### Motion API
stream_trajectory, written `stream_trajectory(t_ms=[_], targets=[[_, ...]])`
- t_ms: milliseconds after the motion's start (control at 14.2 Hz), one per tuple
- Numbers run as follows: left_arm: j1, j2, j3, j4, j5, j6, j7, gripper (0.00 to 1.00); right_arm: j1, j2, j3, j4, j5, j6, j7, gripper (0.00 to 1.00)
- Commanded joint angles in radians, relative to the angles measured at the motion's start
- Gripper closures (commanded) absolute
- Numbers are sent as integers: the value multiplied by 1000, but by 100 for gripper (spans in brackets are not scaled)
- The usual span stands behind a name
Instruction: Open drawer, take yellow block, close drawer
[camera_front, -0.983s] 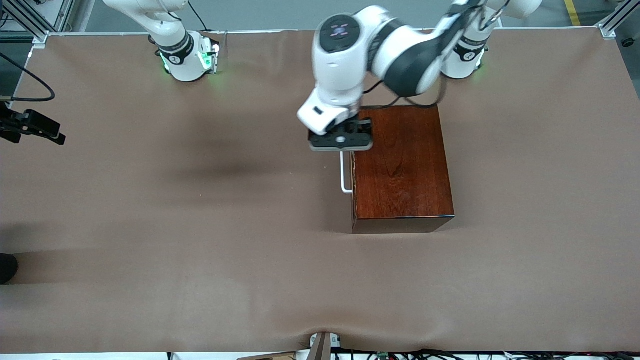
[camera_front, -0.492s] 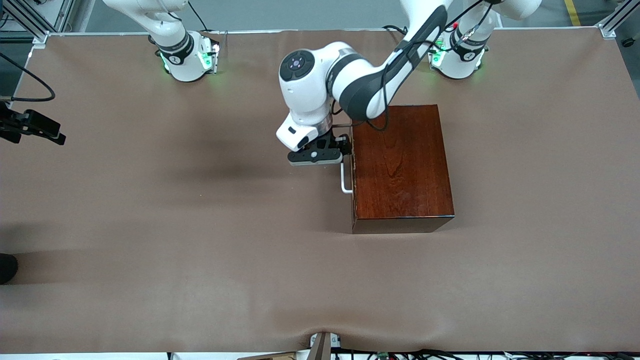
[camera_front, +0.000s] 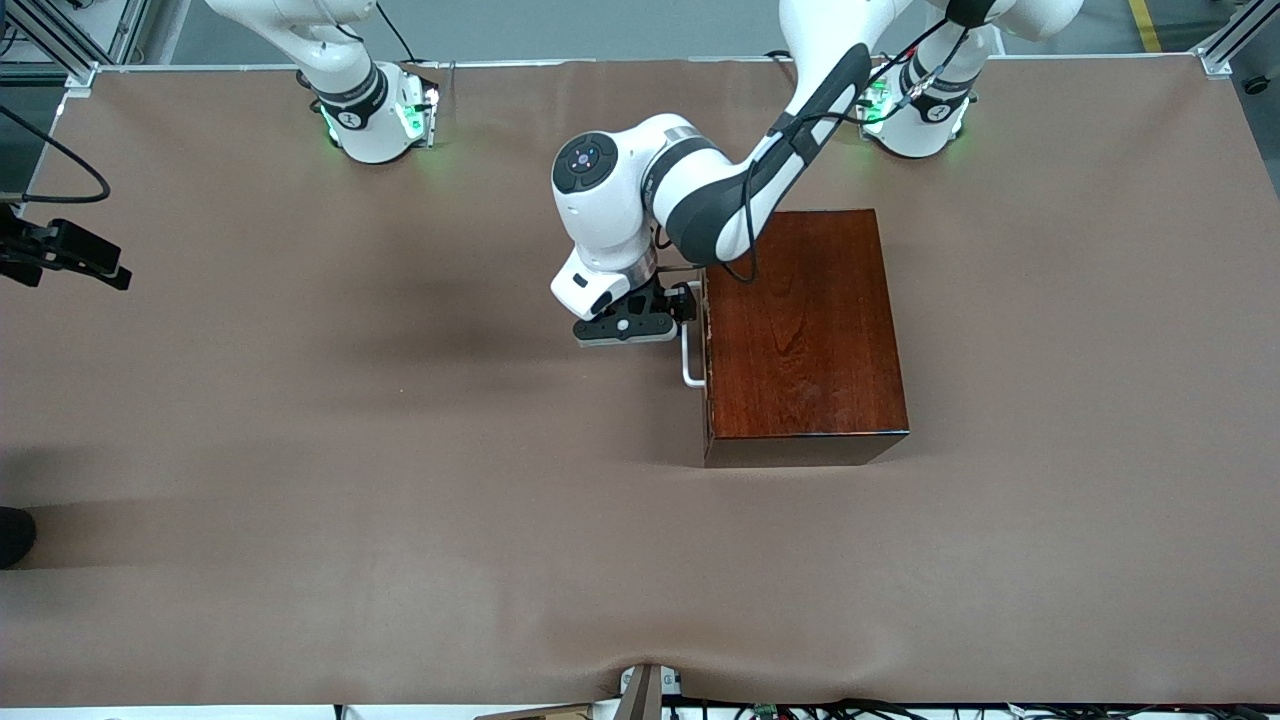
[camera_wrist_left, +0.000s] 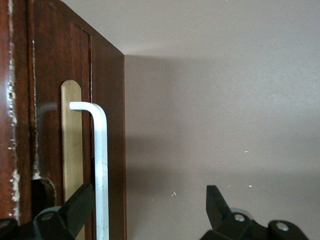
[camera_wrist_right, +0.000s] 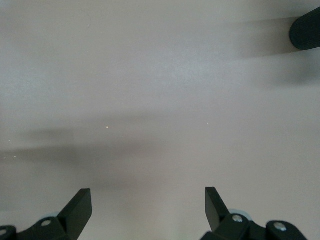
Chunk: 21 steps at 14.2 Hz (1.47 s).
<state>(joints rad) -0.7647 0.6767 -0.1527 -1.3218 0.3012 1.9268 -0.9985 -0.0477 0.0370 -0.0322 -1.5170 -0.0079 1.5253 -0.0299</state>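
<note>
The dark reddish-brown wooden box (camera_front: 800, 330) stands on the table with its drawer (camera_wrist_left: 50, 125) shut. The white bar handle (camera_front: 690, 362) faces the right arm's end of the table. My left gripper (camera_front: 655, 318) is low in front of the drawer, at the handle's end farther from the front camera. In the left wrist view my left gripper (camera_wrist_left: 148, 212) is open, and the handle bar (camera_wrist_left: 101, 165) lies between the fingers, close to one finger (camera_wrist_left: 75, 210). My right gripper (camera_wrist_right: 148, 212) is open and empty over bare table. The yellow block is hidden.
A brown cloth (camera_front: 400, 450) covers the table. My black right gripper (camera_front: 65, 255) sticks in at the right arm's end. A dark rounded object (camera_wrist_right: 306, 29) shows at the edge of the right wrist view.
My left arm has swung off the box's top corner and come down in front of the drawer, bringing the open gripper around the handle. The box and drawer have not moved.
</note>
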Motion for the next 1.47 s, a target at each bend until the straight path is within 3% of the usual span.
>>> stream_trajectory(t_ms=[0, 702, 1404], targets=[[-13, 29, 9, 44, 32, -52, -20, 0, -9, -6, 8, -5, 0, -4, -10, 0], [-2, 76, 7, 61, -19, -81, -60, 0, -8, 4, 9, 3, 0, 3, -10, 0], [-2, 119, 10, 102, -132, 50, -101, 0, 0, 6, 12, 8, 11, 12, -8, 0]])
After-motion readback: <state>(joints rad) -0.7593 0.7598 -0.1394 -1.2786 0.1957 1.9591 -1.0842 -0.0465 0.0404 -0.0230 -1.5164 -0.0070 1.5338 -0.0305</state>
